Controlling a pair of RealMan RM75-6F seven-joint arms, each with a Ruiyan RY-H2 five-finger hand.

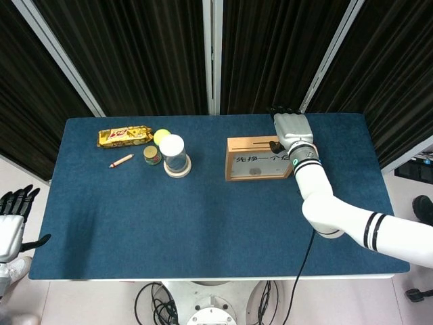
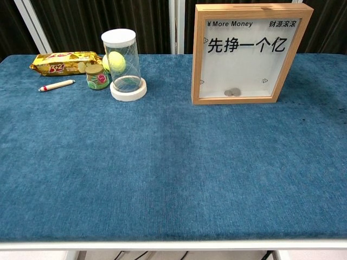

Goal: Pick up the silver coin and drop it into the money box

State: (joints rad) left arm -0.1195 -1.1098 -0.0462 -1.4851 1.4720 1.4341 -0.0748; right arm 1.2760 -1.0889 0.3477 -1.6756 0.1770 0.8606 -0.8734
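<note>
The money box is a wooden frame with a clear front, standing upright at the table's back right. Through its front two silver coins lie side by side on the bottom. My right hand hovers at the box's top right corner, its back turned to the head camera, and I see nothing in its fingers. The chest view does not show it. My left hand hangs off the table's left front corner, fingers spread and holding nothing.
At the back left stand a clear canister with a white lid, a small green jar, a yellow ball, a yellow snack packet and a red-tipped pen. The blue cloth covers the table.
</note>
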